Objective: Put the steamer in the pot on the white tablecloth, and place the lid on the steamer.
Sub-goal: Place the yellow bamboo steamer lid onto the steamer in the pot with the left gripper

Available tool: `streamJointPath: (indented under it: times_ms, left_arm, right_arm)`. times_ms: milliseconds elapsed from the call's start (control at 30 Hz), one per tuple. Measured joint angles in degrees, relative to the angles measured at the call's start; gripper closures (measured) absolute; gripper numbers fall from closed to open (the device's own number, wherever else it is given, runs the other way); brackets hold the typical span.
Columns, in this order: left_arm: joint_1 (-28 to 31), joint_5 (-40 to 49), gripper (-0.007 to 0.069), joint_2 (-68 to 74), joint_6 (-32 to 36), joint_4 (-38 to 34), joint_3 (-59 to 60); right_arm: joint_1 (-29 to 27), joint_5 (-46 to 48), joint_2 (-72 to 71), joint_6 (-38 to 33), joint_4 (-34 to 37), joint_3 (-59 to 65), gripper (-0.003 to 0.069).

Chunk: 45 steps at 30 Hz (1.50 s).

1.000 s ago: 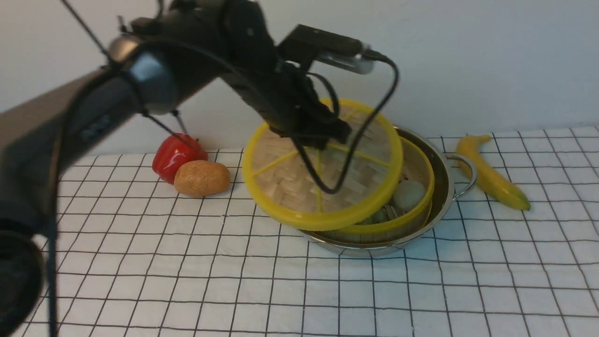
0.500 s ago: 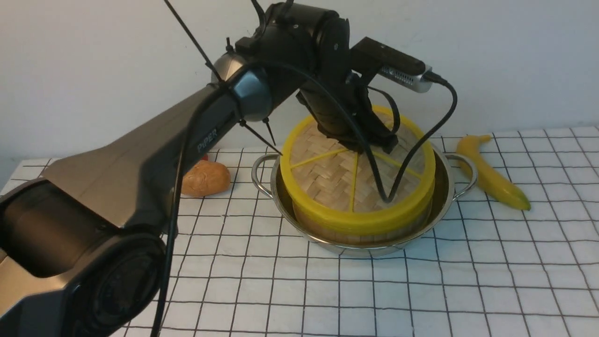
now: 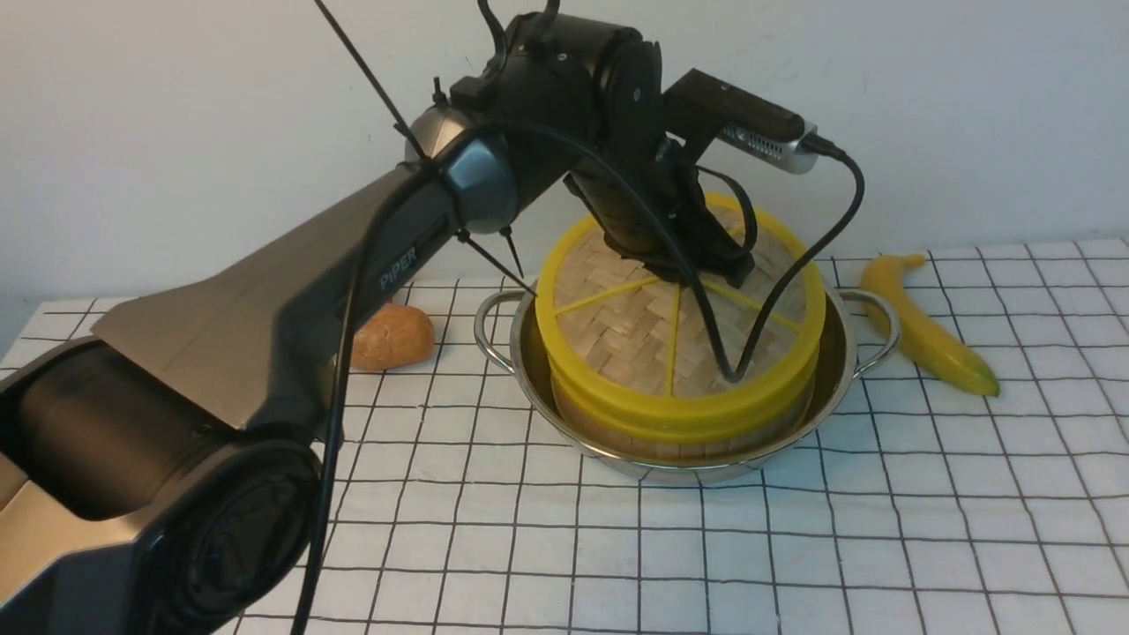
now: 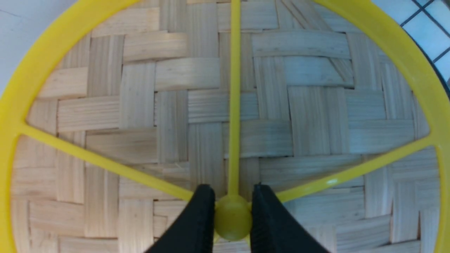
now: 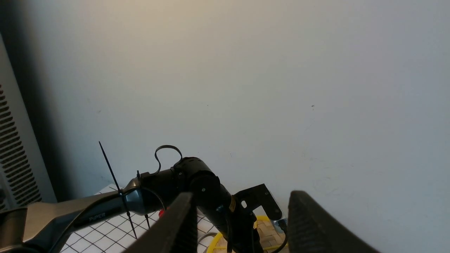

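Left arm (image 3: 291, 291) reaches from near left across to centre, wrist bent down over the pot (image 3: 833, 353). Left gripper (image 3: 697, 265) is on the lid (image 3: 657, 326). In the left wrist view the gripper (image 4: 232, 192) has its two black jaws pinching the yellow knob (image 4: 232, 219) at the lid's (image 4: 168, 105) centre, one jaw each side, both touching it; 3 yellow spokes run out from the knob to the rim.

Lid sits on top of the steamer (image 3: 679, 438). Its yellow rim meets the steamer top along the near edge; the far edge is partly hidden by the arm, so can't tell the fit there. Steamer's pale wall shows just under the lid. Steamer stands inside the pot, with a gap to the steel wall on both sides. Pot is upright on the cloth (image 3: 794, 547), centre-far, loop handles at left and right.

Wrist cam (image 3: 750, 123) sits above the lid, and its black cable loops down over the lid's near half.

Banana (image 3: 926, 331) lies right of the pot, near the right handle, not touching. A brown lump (image 3: 388, 337), maybe a potato, lies left of the pot, apart from it, partly behind the arm.

Right gripper (image 5: 242, 196) isn't in the front view. Its own cam shows the jaws spread wide w/ nothing between, raised high, facing the far wall.
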Motion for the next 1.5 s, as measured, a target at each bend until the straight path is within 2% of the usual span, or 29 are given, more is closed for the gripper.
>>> streamJointPath:
  times_ms: [367, 1267, 1433, 1467, 1500]
  left_arm:
    - [0.00, -2.94, 0.0501, 1.51, 0.00, 0.63, -0.06]
    - [0.00, -2.69, 0.0501, 3.53, -0.36, 1.22, -0.17]
    - [0.00, -2.54, 0.0435, 3.53, -0.30, 1.79, -0.41]
    - [0.00, -2.08, 0.0397, 3.53, -0.23, 2.19, -0.77]
    - [0.00, -0.53, 0.0322, 3.53, -0.18, 3.17, -1.63]
  right_arm:
    - [0.00, 0.00, 0.00, 0.38, 0.02, 0.00, 0.0294]
    - [0.00, 0.00, 0.00, 0.38, 0.02, 0.00, 0.0294]
    - [0.00, 0.00, 0.00, 0.38, 0.02, 0.00, 0.0294]
    - [0.00, 0.00, 0.00, 0.38, 0.02, 0.00, 0.0294]
    - [0.00, 0.00, 0.00, 0.38, 0.02, 0.00, 0.0294]
